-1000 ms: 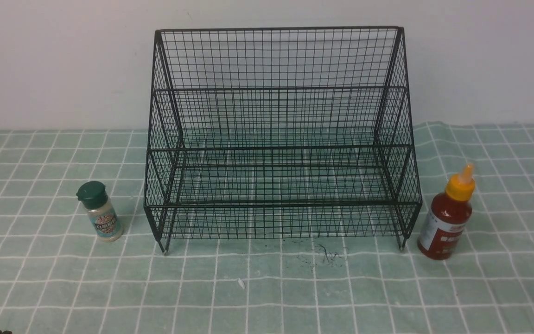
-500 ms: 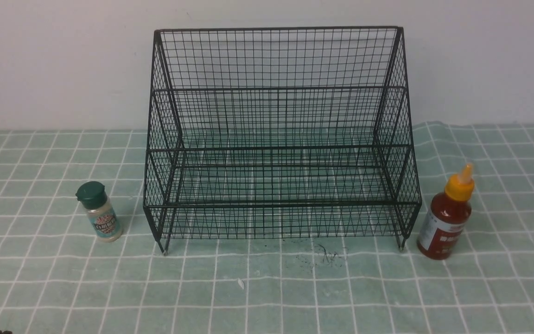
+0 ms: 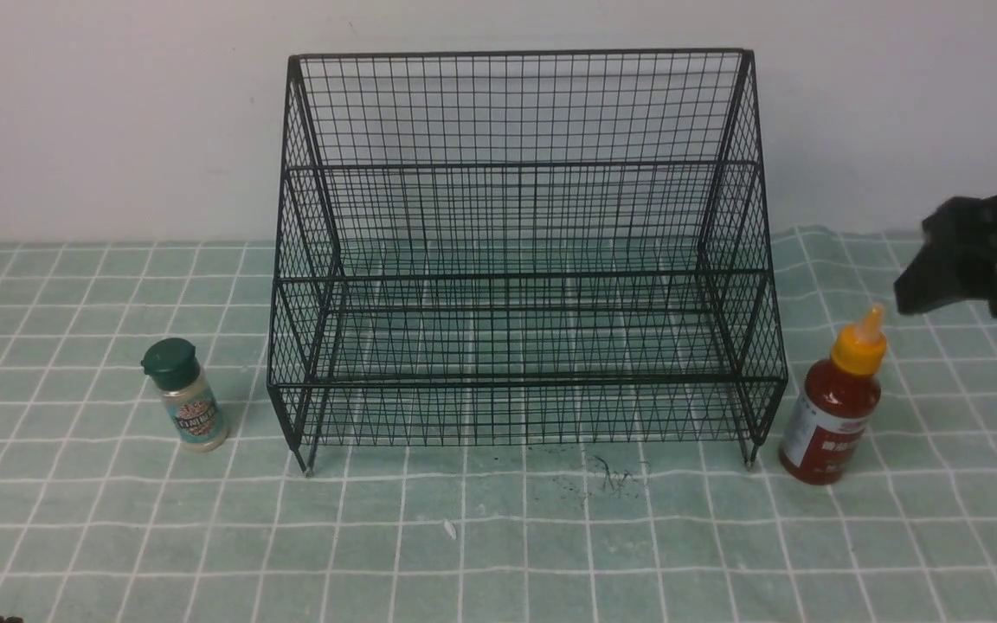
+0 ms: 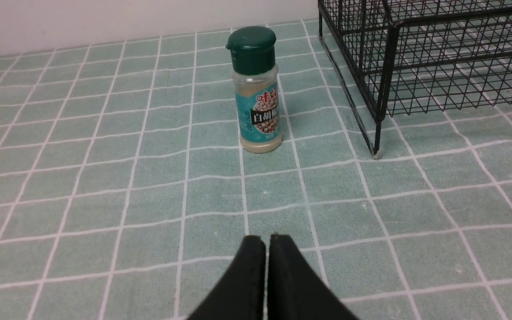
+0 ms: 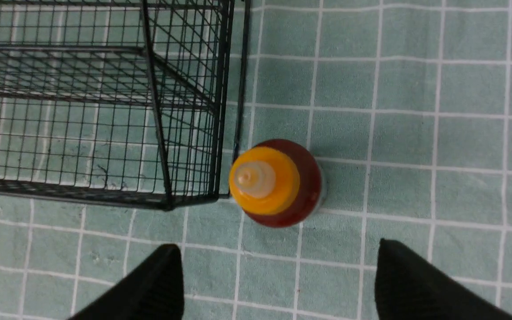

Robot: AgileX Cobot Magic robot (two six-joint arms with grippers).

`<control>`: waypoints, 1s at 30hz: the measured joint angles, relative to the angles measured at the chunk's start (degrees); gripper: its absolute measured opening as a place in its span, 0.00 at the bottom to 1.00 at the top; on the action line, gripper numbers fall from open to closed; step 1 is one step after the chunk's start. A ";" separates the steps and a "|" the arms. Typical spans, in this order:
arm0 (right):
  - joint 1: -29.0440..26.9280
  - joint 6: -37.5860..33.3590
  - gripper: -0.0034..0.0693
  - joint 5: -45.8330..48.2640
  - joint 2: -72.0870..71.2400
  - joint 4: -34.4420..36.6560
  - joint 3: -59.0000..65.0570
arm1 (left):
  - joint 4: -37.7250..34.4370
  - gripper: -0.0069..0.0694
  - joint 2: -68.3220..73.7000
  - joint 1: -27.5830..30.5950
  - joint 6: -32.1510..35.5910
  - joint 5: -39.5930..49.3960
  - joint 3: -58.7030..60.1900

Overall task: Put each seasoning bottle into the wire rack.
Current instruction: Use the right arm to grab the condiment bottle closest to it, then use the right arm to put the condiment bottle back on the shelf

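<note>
The black wire rack stands empty in the middle of the cloth. To its left the small shaker with a dark green cap and teal label stands upright. To the rack's right, close to its front foot, stands the red sauce bottle with a yellow-orange nozzle. My right gripper hangs above and to the right of it. In the right wrist view that gripper is open, with the red bottle just ahead of the gap. My left gripper is shut, low over the cloth, well short of the shaker.
A pale green checked cloth covers the table, with a dark smudge before the rack. A white wall rises right behind the rack. The rack's corner post stands close beside the red bottle, and another post stands near the shaker.
My right gripper has come into the front view at the right edge, above the red bottle. Both bottles and the rack stay where they were.
</note>
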 joint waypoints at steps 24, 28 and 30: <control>4.07 -0.32 0.46 -0.84 7.35 -7.63 -2.10 | 0.00 0.08 0.00 0.00 0.00 0.00 0.00; 4.07 0.77 0.46 2.29 1.87 -9.48 -5.76 | 0.00 0.08 0.00 0.00 0.00 0.00 0.00; 4.38 0.91 0.46 3.69 -1.01 -9.28 -8.61 | 0.00 0.08 0.00 0.00 0.00 0.00 0.00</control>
